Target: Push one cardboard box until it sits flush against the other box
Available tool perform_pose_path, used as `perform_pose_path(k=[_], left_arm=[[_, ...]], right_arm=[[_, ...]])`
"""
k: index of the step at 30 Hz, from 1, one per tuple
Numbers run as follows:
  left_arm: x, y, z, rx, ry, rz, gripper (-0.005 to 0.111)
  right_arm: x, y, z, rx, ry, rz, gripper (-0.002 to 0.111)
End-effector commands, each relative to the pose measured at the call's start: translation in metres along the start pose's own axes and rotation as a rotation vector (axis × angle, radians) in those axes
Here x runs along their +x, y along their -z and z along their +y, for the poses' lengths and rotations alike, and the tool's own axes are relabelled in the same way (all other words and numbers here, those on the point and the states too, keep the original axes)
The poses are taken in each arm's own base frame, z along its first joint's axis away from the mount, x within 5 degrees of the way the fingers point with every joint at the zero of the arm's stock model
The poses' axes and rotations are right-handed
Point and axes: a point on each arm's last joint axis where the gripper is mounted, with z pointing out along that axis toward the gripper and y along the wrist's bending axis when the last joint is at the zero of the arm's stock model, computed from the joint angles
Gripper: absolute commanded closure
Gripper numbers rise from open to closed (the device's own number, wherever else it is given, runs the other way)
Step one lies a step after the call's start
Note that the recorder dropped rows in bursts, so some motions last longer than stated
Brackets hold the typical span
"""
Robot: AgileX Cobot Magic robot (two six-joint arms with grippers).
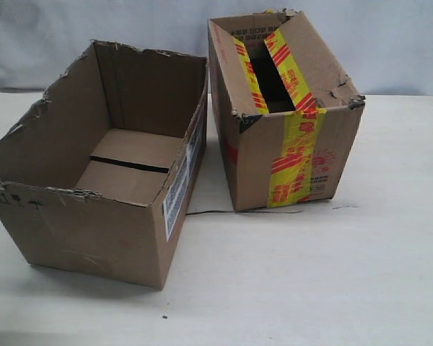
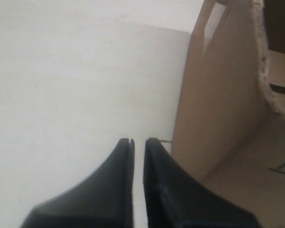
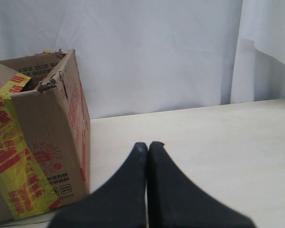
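The plain cardboard box (image 1: 94, 223) stands on the left of the exterior view, topless with a torn rim and a white label (image 1: 180, 184) on its right side. The other box (image 1: 303, 155), with yellow and red tape, stands to its right. A wedge of table shows between them, narrowing toward the back. My left gripper (image 2: 138, 140) is shut but for a thin slit, empty, beside an outer wall of the plain cardboard box (image 2: 218, 109). My right gripper (image 3: 148, 144) is shut and empty, a short way from the taped box (image 3: 42, 123). Neither gripper shows clearly in the exterior view.
Both boxes rest on a pale table (image 1: 310, 274). A thin dark strand (image 1: 209, 212) lies on it between the boxes' front corners. A white curtain (image 3: 171, 52) hangs behind the table's far edge.
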Motion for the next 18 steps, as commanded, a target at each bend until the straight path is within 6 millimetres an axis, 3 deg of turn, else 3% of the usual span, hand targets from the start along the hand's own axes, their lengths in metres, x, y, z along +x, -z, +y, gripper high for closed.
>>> perform_pose_path(k=[1,9,14,18], left_arm=[[-0.007,-0.016,0.000,-0.013,-0.048,-0.004,0.107],[-0.006,-0.030,-0.002,-0.002,-0.060,0.024,0.107],[-0.009,-0.035,-0.024,0.134,-0.160,-0.044,0.107],[-0.015,-0.039,-0.029,0.150,-0.138,-0.048,0.107]], right_arm=[[0.001,0.000,0.000,0.007,-0.005,-0.009,0.109],[0.001,0.000,0.000,0.007,-0.005,-0.009,0.109],[0.001,0.000,0.000,0.007,-0.005,-0.009,0.109],[0.001,0.000,0.000,0.007,-0.005,-0.009,0.109]])
